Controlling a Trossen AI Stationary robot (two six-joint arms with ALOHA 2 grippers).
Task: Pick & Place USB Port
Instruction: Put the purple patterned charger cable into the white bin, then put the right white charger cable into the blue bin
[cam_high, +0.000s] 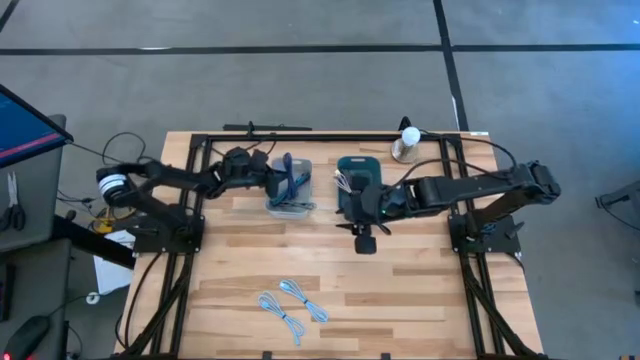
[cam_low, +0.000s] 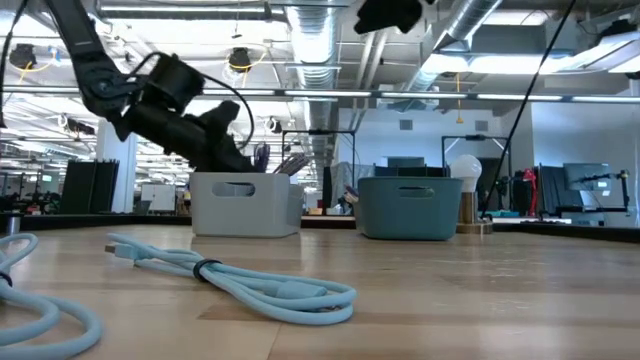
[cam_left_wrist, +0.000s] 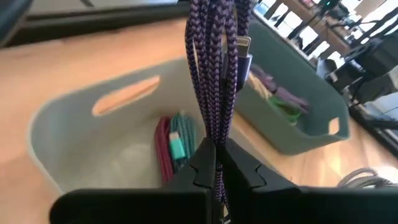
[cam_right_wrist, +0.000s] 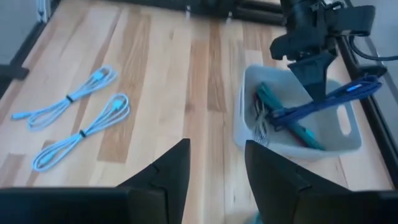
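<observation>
My left gripper (cam_high: 276, 181) is shut on a purple-blue braided cable (cam_left_wrist: 214, 74) over the light grey bin (cam_high: 290, 192). Red and teal cables (cam_left_wrist: 173, 144) lie in that bin. My right gripper (cam_right_wrist: 214, 167) is open and holds nothing. It hovers above the table just nearer than the teal bin (cam_high: 358, 172), pointing toward the table's left side. The teal bin (cam_left_wrist: 311, 118) holds purple and green cables. Two coiled light blue cables (cam_high: 292, 308) lie flat on the wood near the table's near edge. My left gripper pinches the coiled braided cable (cam_left_wrist: 216, 134) between its two fingers, several strands together. The fingers come slanting down from the table's left side, as seen in the right wrist view (cam_right_wrist: 314, 74). The bundle is above the grey bin's floor, with one end (cam_right_wrist: 280, 115) down among the cables inside.
A white bulb on a wooden base (cam_high: 408, 140) stands at the far edge, right of the teal bin. Black frame rails (cam_high: 200, 200) run along the left, right and far sides. Bare wood (cam_right_wrist: 186, 93) lies between the bins and the light blue cables.
</observation>
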